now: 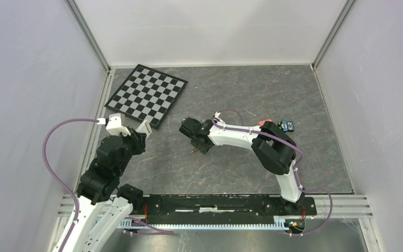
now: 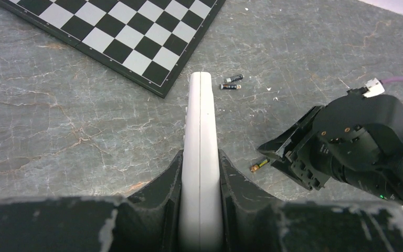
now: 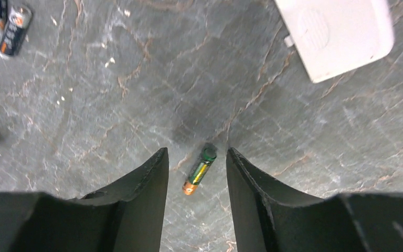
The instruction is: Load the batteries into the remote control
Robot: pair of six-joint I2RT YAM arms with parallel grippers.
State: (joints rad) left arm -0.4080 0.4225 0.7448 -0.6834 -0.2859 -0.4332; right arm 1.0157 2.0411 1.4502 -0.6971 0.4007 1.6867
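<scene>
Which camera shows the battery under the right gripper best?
Right wrist: the battery lies large inside the open right gripper, colours clear. Left wrist shows it small beside that gripper; top external, barely a speck.

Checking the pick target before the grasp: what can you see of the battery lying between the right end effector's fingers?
The battery is a slim cylinder, dark with a yellow-green band, green at the end pointing away from the wrist camera and copper-orange at the nearer end. It lies flat and slanted on the grey veined table, between the open fingers of the right end effector. Neither finger appears to touch it.
</scene>
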